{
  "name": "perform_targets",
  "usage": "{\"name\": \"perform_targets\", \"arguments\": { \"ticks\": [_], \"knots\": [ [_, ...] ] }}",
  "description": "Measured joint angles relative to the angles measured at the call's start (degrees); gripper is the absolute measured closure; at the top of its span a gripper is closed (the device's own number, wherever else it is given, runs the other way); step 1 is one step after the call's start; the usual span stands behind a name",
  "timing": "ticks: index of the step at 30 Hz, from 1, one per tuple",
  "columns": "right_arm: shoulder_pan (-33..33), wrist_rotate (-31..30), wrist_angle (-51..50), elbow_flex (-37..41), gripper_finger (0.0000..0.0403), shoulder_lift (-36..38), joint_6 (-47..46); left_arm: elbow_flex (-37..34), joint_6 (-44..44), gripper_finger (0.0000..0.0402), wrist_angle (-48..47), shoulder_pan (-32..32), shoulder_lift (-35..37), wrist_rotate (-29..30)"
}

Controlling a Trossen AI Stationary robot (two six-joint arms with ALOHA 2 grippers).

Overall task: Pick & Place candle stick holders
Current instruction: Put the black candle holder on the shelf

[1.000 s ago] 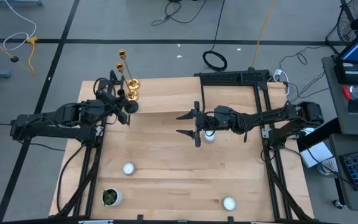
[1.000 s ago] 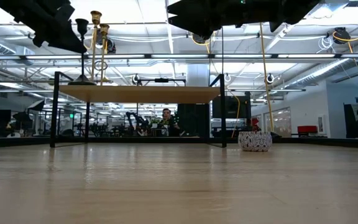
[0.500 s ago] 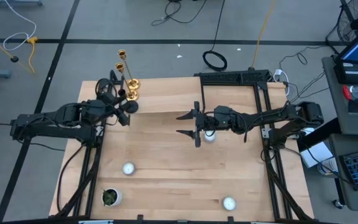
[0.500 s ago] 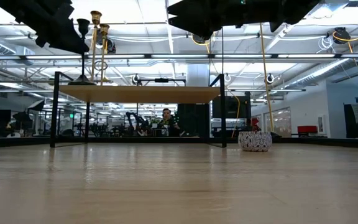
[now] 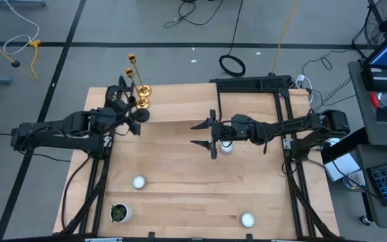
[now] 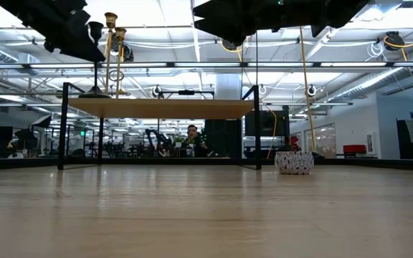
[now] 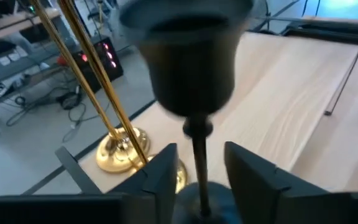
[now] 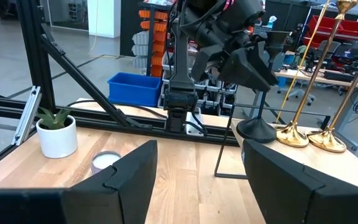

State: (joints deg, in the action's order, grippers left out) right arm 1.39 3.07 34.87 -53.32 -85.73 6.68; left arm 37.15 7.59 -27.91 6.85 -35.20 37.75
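Note:
A black candlestick [image 5: 140, 112] stands by its round base on the raised wooden shelf [image 6: 160, 107] at the far left, beside two gold candlesticks [image 5: 142, 96]. My left gripper [image 5: 127, 111] is open. Its fingers [image 7: 163, 174] stand on either side of the black stem [image 7: 198, 158] with gaps showing, below the cup [image 7: 191, 62]. My right gripper [image 5: 202, 134] is open and empty above mid-table. One tealight cup [image 5: 227, 148] lies under its wrist, and two more [image 5: 138, 181] [image 5: 247, 219] lie toward the near edge.
A small green plant in a white pot [image 5: 119, 213] stands at the near left corner. The shelf's black frame and posts [image 8: 219, 155] run along the far side. Bare wood lies between the tealights. A person shows far off in the room [image 6: 192, 136].
My left gripper has edged a little toward the black candlestick, which stands where it was. My right arm has kept still.

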Motion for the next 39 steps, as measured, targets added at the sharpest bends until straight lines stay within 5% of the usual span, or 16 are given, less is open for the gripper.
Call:
{"name": "perform_targets", "arguments": {
  "ticks": [9, 18, 39],
  "knots": [
    [0.00, 0.00, 0.00, 0.00, 0.0170, 0.00, 0.00, 0.00, -0.95, 0.0387, 3.84, 0.00, -0.31, -0.19],
    [-0.01, 0.00, 0.00, 0.00, 0.0170, 0.00, 0.00, 0.00, 3.16, 0.0387, 3.84, 0.00, -0.33, -3.49],
    [-0.01, 0.00, 0.00, 0.00, 0.0170, 0.00, 0.00, 0.00, 2.16, 0.0383, 3.13, 4.35, -0.42, -1.31]
  ]
}}
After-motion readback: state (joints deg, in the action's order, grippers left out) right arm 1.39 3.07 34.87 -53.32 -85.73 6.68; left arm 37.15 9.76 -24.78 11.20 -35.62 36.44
